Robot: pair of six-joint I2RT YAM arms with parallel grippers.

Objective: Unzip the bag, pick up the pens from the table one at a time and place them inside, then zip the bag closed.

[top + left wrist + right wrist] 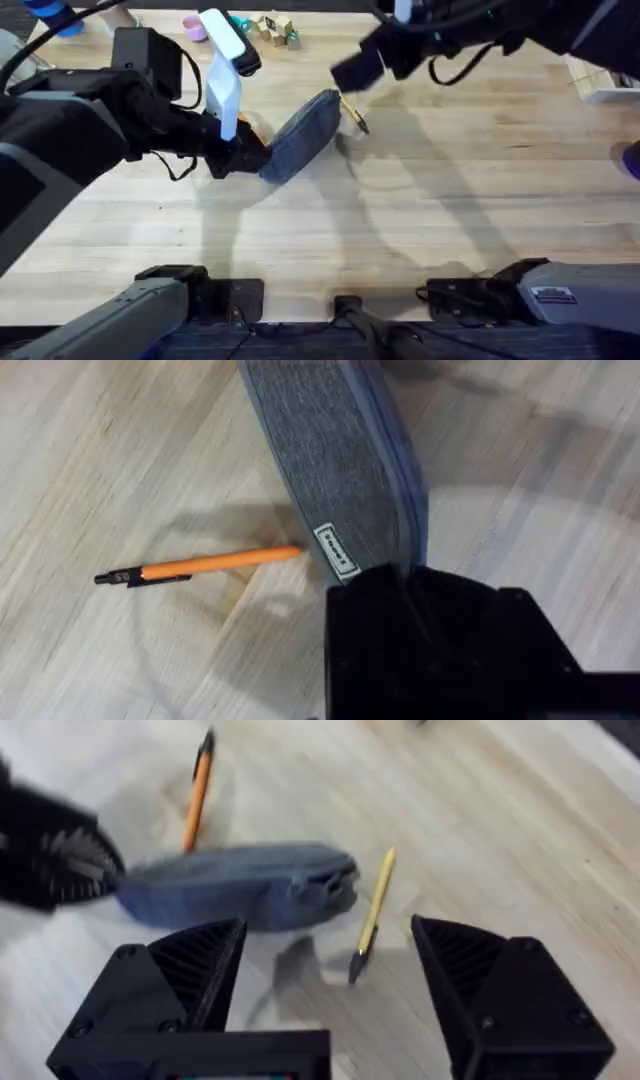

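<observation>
- Left gripper (240,150): jaws closed on one end of the denim pencil pouch (302,135), holding it up off the surface; in the left wrist view the black housing covers the actual contact, so depth of bite cannot be confirmed.
- Right gripper (330,990): jaws spread wide and empty, poised above the pouch's free end and the nearer pen.
- Risk: a shallow hold on soft fabric could slip once the zip is pulled, dragging the pouch rather than closing it.
- Risk: the yellow-orange pen (372,912) lies just beside the pouch's free end (its dark tip pointing towards the right jaws); a descent to pick it up could nudge or roll it away.
- Risk: the second pen (200,566) has one end tucked at the pouch's edge; any pouch shift may sweep it.
- Materials: pouch is blue-grey woven cloth, elongated, pliable, with a small white label (335,548); pens are thin, smooth, rigid cylinders, prone to rolling.
- Surface (450,200): pale plank wood, smooth, offering little friction.
</observation>
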